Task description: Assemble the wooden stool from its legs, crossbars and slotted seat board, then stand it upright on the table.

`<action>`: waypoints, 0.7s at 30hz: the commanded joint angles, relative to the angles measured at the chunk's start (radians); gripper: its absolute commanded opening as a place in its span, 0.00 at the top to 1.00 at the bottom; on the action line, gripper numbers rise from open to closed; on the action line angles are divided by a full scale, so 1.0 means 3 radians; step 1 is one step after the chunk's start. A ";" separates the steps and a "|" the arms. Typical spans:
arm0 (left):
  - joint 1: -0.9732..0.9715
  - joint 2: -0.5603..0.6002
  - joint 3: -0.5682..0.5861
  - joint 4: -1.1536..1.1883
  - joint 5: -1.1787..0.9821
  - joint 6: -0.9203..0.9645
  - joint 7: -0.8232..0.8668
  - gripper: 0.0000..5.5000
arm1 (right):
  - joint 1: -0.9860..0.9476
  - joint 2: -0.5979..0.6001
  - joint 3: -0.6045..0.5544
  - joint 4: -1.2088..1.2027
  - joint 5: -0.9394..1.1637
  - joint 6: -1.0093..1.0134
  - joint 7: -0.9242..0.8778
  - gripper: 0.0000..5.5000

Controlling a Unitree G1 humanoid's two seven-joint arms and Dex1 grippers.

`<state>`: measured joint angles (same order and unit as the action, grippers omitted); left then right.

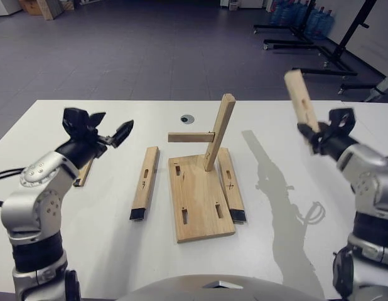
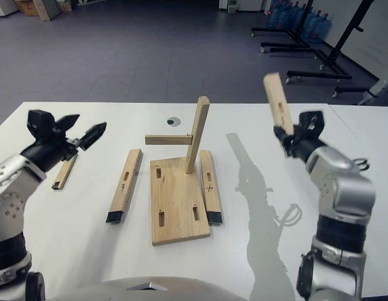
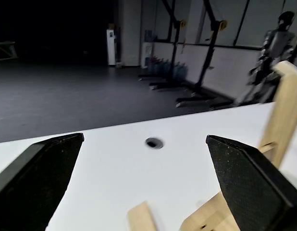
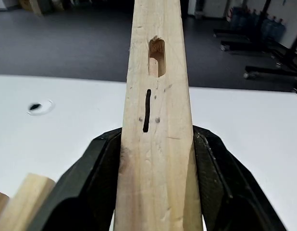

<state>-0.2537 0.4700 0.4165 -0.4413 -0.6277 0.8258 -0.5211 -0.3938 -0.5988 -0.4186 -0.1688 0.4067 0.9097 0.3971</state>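
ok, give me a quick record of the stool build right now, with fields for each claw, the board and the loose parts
left claw: open, empty, above the table on its left side
right claw: shut on held leg, raised on the right
seat board: flat, mid-table
upright leg: standing on the board's far end
crossbar: juts from the upright leg toward the robot's left
left flat leg: lying apart from the board
right flat leg: lying along the board's right edge
short piece: flat, far left
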 commanded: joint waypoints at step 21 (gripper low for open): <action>-0.1235 -0.0746 -0.0570 0.0280 -0.3359 0.0156 0.1184 0.15 | -0.1076 0.0493 0.0324 -0.0014 0.2880 0.1163 0.1080 0.63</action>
<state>-0.6200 0.2418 0.2666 -0.3493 -1.6342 0.8927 -0.1860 -0.7302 -0.4764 -0.3284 -0.1326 1.2284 1.2611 0.7588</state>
